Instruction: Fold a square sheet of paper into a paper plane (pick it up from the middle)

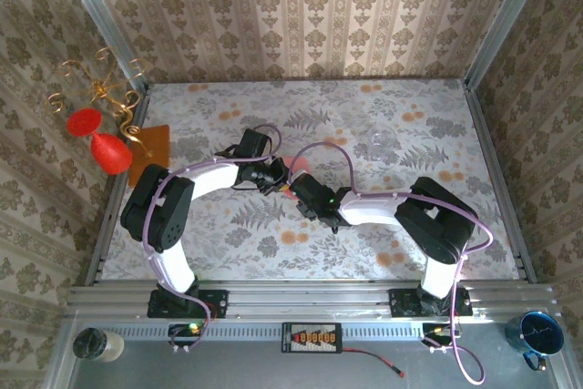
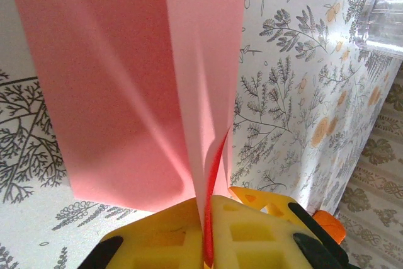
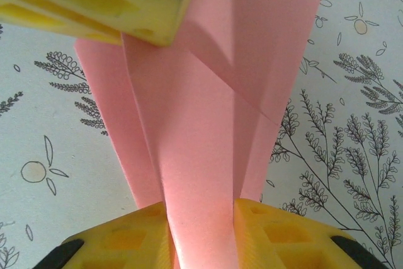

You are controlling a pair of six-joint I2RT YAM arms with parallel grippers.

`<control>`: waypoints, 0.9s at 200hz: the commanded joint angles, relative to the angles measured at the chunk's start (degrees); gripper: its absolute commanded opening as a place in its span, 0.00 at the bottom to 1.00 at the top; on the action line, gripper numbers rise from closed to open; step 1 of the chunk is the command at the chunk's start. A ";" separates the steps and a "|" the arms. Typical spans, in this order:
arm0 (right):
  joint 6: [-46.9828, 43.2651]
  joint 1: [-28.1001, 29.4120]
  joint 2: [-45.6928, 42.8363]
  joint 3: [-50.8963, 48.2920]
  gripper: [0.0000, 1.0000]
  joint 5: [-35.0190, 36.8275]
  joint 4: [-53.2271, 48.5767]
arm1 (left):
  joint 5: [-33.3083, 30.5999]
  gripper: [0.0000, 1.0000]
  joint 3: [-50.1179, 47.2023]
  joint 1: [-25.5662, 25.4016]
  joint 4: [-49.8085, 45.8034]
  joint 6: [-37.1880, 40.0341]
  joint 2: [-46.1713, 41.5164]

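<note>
Top external view places the salmon-pink folded paper sheet (image 1: 293, 168) near the centre of the floral-patterned desk (image 1: 410, 134), between both arms. The left gripper (image 1: 271, 177) reaches it from 9 o'clock and the right gripper (image 1: 296, 190) from 4 o'clock.

Left wrist view: the jaws are closed on the sheet, pinching its stacked layers edge-on. The paper runs from them toward 12 o'clock.

Right wrist view: the jaws are part open around a narrow folded strip at 6 o'clock. A yellow finger of the left gripper enters at 11 o'clock and overlaps the sheet.

Treat the sheet as very light, thin and limp.
- Expect free flaps to sag or twist away from any grip at an outer edge.
- Expect smooth layers to slide over each other under a light pinch.
- Take hold along the centre crease, where the stacked layers are probably stiffest.
- Do not draw the two arms apart; this paper would likely tear or lose its creases.
</note>
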 commanded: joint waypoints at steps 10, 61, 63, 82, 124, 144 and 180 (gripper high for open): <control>-2.14 0.59 -1.09 -0.94 0.29 2.88 1.42 | -0.48 0.10 1.49 0.15 -1.54 -0.19 -1.40; -2.95 0.75 -0.87 -1.20 0.21 2.61 1.52 | -0.74 0.10 1.59 0.55 -1.72 -0.15 -1.74; -2.91 0.79 -0.84 -1.21 0.21 2.55 1.52 | -0.69 0.11 1.56 0.58 -1.72 -0.16 -1.75; -3.35 0.82 -1.05 -1.20 0.17 2.30 1.43 | -0.69 0.12 1.26 0.83 -1.55 -0.20 -1.97; -3.18 0.84 -2.47 -1.45 0.13 -1.19 0.65 | -1.80 0.25 -1.37 4.32 -0.84 -0.49 -5.29; -2.61 0.78 -2.76 -1.51 0.13 -4.99 -0.01 | -2.35 0.34 -4.91 9.03 0.71 -0.96 -8.34; -0.26 0.24 -2.33 -1.25 0.12 -11.32 -0.67 | -3.59 0.39 -12.37 14.10 4.91 -2.73 -14.29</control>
